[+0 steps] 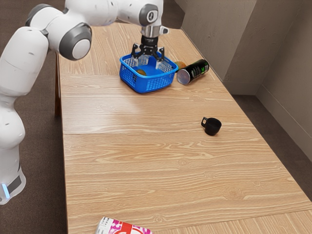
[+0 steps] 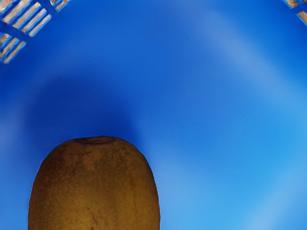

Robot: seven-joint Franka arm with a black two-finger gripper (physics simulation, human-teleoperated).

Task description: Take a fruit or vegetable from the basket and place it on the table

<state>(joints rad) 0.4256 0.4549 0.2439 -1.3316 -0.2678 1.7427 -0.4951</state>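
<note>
My gripper (image 1: 148, 57) points down into the blue basket (image 1: 146, 84) at the far part of the table, its two fingers spread wide apart. A brownish-green kiwi-like fruit (image 1: 141, 72) lies inside the basket, low and near the fingers, with nothing seen gripped. In the wrist view the same fruit (image 2: 95, 187) is large at the lower edge, over the blue basket floor (image 2: 201, 120). An orange-brown round fruit (image 1: 180, 65) rests on the table just outside the basket.
A dark can (image 1: 195, 71) lies on its side beside the basket, toward the exterior view's right. A black mug (image 1: 212, 126) stands farther along the table (image 1: 136, 170). Near the exterior view's bottom edge is a white-and-pink can (image 1: 123, 227).
</note>
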